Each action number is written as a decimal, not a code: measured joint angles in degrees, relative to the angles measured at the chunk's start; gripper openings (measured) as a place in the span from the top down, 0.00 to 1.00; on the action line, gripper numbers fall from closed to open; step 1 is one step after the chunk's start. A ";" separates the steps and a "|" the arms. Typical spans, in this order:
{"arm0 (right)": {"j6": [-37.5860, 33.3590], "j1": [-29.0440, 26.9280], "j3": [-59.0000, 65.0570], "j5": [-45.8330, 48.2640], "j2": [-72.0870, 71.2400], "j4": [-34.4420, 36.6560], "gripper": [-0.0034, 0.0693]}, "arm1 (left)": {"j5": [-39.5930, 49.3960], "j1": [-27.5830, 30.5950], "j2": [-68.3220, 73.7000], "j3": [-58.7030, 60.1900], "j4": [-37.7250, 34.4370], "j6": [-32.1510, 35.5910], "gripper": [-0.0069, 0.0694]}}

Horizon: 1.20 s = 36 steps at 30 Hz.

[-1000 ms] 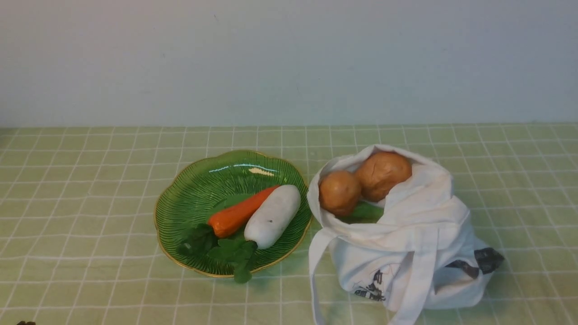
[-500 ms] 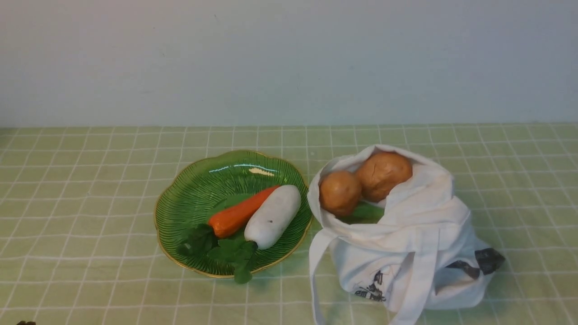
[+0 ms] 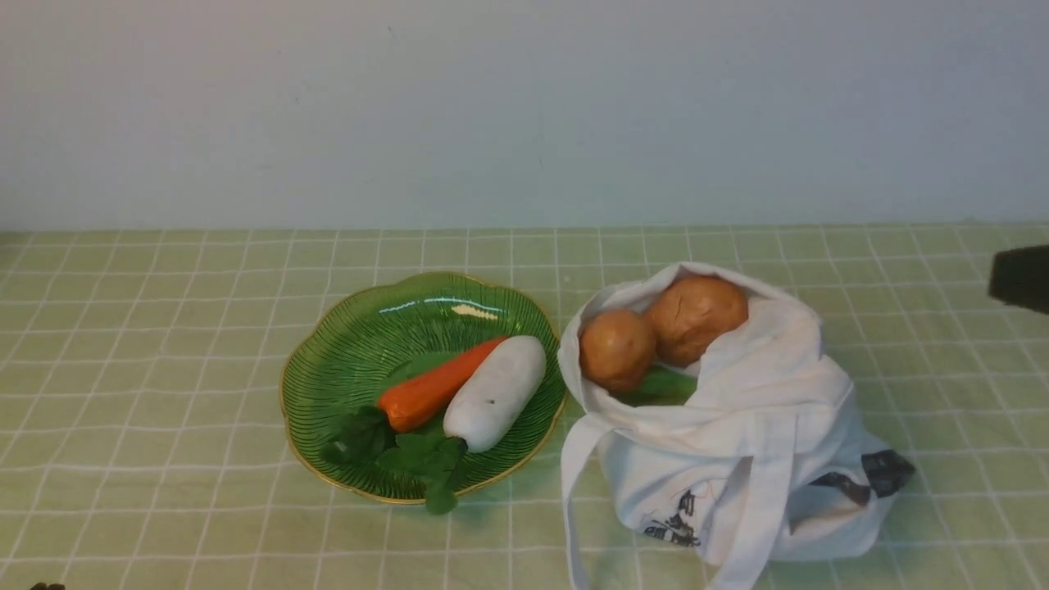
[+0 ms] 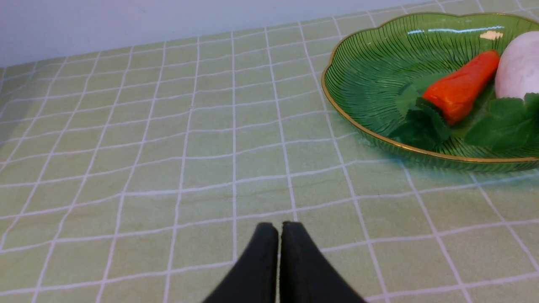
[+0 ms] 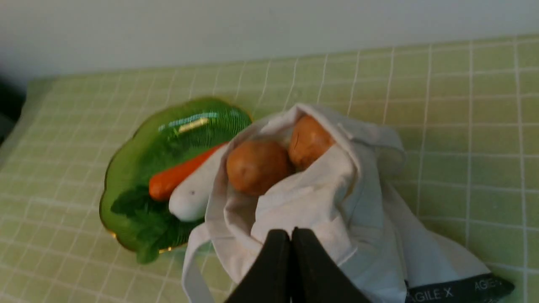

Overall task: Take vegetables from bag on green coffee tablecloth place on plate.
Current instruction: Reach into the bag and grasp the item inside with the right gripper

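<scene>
Black and pressed together on nothing, the right gripper (image 5: pixel 290 233) stands off the bag (image 3: pixel 737 459), on the bag's side away from the plate (image 3: pixel 328 344). From it the bag's open mouth lies toward the plate, and there two potatoes sit touching: the smaller potato (image 3: pixel 616 348) at the plate-side lip, the larger potato (image 3: pixel 695 318) just beside it, farther from the plate. Both are roundish, so no long axis decides the grasp. The left gripper (image 4: pixel 279 227), also closed and empty, is over bare tablecloth (image 4: pixel 126 147) beyond the plate from the bag, so I judge the right arm nearer.
</scene>
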 joint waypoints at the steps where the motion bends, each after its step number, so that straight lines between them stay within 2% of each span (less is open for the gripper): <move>1: -0.05 0.06 -0.48 0.00 0.55 -0.06 0.97 | 0.00 0.00 0.00 0.00 0.00 0.00 0.92; 5: 1.62 6.03 -8.77 2.21 10.25 -6.77 0.97 | 0.00 0.00 0.00 0.00 0.00 0.00 0.92; 6: 1.92 6.03 -8.77 2.21 10.25 -7.24 0.97 | 0.00 0.00 0.00 0.00 0.00 0.00 0.92; 7: 5.13 10.58 -10.85 2.44 13.07 -12.01 0.97 | 0.00 0.00 0.00 0.00 0.00 0.00 0.92; 8: 5.55 11.12 -11.05 2.52 13.40 -12.61 0.97 | 0.00 0.00 0.00 0.00 0.00 0.00 0.92; 9: 9.13 15.51 -12.68 2.70 16.05 -17.32 0.97 | 0.00 0.00 0.00 0.00 0.00 0.00 0.92; 11: 11.88 18.74 -13.78 2.81 18.15 -20.79 0.97 | 0.00 0.00 0.00 0.00 0.00 0.00 0.92; 13: 17.05 25.70 -16.44 2.95 22.99 -27.44 0.96 | 0.00 0.00 0.00 0.00 0.00 0.00 0.92; 14: 17.67 26.16 -16.65 2.95 23.75 -28.32 0.95 | 0.00 0.00 0.00 0.00 0.00 0.00 0.92; 17: 21.96 33.39 -21.22 2.95 30.30 -34.74 0.90 | 0.00 0.00 0.00 0.00 0.00 0.00 0.92; 18: 22.34 33.68 -21.49 2.95 30.96 -35.25 0.89 | 0.00 0.00 0.00 0.00 0.00 0.00 0.92; 22: 25.53 37.53 -27.36 3.02 37.03 -37.97 0.75 | 0.00 0.00 0.00 0.00 0.00 0.00 0.92; 24: 26.02 37.87 -30.27 2.96 40.09 -38.50 0.64 | 0.00 0.00 0.00 0.00 0.00 0.00 0.92; 25: 26.02 37.87 -30.77 2.96 40.67 -38.50 0.63 | 0.00 0.00 0.00 0.00 0.00 0.00 0.92; 27: 26.55 37.87 -32.63 3.28 42.99 -38.50 0.53 | 0.00 0.00 0.00 0.00 0.00 0.00 0.92; 28: 27.09 37.87 -34.26 3.69 45.28 -39.18 0.44 | 0.00 0.00 0.00 0.00 0.00 0.00 0.92; 30: 27.35 37.87 -35.88 4.46 47.64 -39.57 0.35 | 0.00 0.00 0.00 0.00 0.00 0.00 0.92; 31: 27.35 37.87 -36.22 4.46 48.13 -39.65 0.34 | 0.00 0.00 0.00 0.00 0.00 0.00 0.92; 32: 27.50 37.87 -37.46 4.85 49.97 -40.12 0.27 | 0.00 0.00 0.00 0.00 0.00 0.00 0.92; 36: 27.80 37.87 -39.00 5.07 52.69 -42.44 0.20 | 0.00 0.00 0.00 0.00 0.00 0.00 0.92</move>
